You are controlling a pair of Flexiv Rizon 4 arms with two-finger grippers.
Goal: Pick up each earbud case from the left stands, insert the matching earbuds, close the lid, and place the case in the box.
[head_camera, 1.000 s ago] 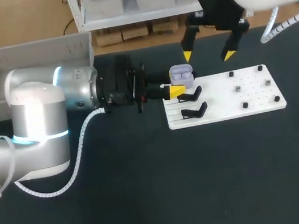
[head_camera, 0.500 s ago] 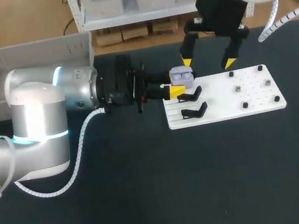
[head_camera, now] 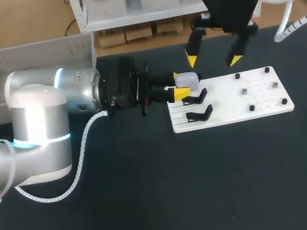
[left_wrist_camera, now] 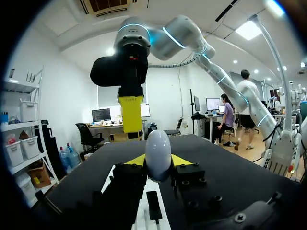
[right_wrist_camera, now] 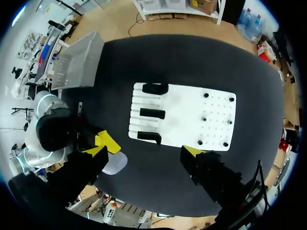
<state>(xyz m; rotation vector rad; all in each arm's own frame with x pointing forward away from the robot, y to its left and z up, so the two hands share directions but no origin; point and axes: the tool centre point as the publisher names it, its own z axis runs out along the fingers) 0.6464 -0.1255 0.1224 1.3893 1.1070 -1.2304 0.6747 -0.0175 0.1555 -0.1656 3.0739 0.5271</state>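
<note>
L gripper [head_camera: 184, 85] clamping shut earbud case [head_camera: 187, 79] at white board's [head_camera: 258, 103] left edge, R gripper [head_camera: 213, 59] hanging wide behind it; risk: smooth case possibly slipping during transfer

The right end effector [right_wrist_camera: 149, 146] hangs over the dark table [right_wrist_camera: 192, 57] with its yellow-tipped fingers spread wide, near the six o'clock edge of a white board [right_wrist_camera: 184, 115]. The board carries three black stands [right_wrist_camera: 152, 113] along its nine o'clock side and black pegs [right_wrist_camera: 204, 119] on its three o'clock half. A closed lavender earbud case [right_wrist_camera: 115, 164] shows at the board's seven o'clock, just beside one yellow tip, with my silver left arm [right_wrist_camera: 48, 129] at the case's ten o'clock and the grey box [right_wrist_camera: 76, 60] at the board's ten o'clock.
</note>
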